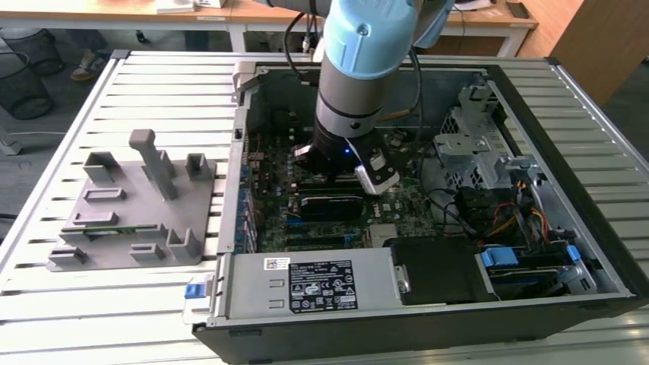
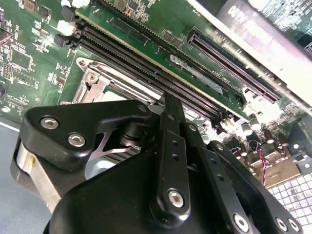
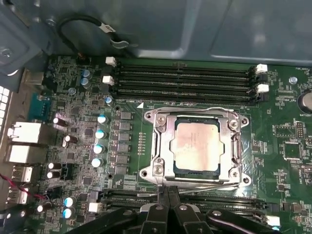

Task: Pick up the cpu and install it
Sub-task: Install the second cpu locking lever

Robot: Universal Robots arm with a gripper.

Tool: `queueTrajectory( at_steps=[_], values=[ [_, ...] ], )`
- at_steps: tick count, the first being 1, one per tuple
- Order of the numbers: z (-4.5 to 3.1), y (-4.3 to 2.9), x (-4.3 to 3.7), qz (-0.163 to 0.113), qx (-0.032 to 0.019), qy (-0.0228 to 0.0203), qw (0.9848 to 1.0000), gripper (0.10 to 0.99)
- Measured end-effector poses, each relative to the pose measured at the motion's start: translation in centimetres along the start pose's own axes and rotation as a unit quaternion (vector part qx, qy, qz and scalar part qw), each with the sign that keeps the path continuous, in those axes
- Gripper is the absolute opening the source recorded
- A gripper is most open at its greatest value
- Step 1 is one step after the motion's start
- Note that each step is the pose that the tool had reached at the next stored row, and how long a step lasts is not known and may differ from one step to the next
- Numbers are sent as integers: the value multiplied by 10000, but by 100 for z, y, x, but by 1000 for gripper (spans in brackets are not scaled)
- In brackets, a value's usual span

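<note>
The cpu is seated in the motherboard socket; the gripper, fingers pressed together empty, is held just beside it

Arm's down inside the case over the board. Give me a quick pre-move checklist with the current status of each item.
1. The cpu lies inside the socket frame, silvery top up: ok.
2. Cpu square to the frame, no corner riding up in the first wrist view: ok.
3. Frame latched down over the chip: cannot tell.
4. The gripper sits at the frame's edge, apart from the cpu, holding nothing: ok.
5. A memory module stands in a slot beside the socket, nothing fouling the arm: ok.
6. Grey fixture outside the case, at the exterior view's left, away from the arm: ok.
</note>
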State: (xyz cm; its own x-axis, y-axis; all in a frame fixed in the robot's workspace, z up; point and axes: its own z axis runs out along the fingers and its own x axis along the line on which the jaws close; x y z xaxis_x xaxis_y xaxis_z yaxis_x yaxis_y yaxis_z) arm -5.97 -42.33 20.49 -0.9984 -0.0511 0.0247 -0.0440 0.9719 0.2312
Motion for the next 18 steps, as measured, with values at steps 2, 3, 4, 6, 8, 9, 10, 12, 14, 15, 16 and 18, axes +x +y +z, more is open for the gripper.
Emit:
queueTrajectory(
  at_steps=[2, 3, 4, 6, 8, 9, 10, 12, 14, 15, 16, 18],
  values=[
    [-3, -24, 4, -1, -38, -1, 10000, 106],
    [-5, -34, 5, -2, -57, -2, 10000, 106],
    [-5, -43, 8, -3, -79, -3, 10000, 106],
    [-5, -55, 18, -5, -123, -5, 9999, 106],
    [-2, -57, 25, -6, -159, -7, 9999, 106],
    [2, -58, 30, -6, -173, -8, 9999, 106],
    [5, -58, 37, -7, -185, -8, 9998, 106],
    [13, -59, 54, -7, -205, -9, 9998, 106],
    [24, -60, 70, -8, -218, -10, 9998, 106],
    [30, -62, 78, -8, -222, -10, 9998, 106],
    [37, -63, 87, -8, -226, -10, 9997, 106],
    [52, -66, 102, -9, -232, -10, 9997, 106]
  ],
)
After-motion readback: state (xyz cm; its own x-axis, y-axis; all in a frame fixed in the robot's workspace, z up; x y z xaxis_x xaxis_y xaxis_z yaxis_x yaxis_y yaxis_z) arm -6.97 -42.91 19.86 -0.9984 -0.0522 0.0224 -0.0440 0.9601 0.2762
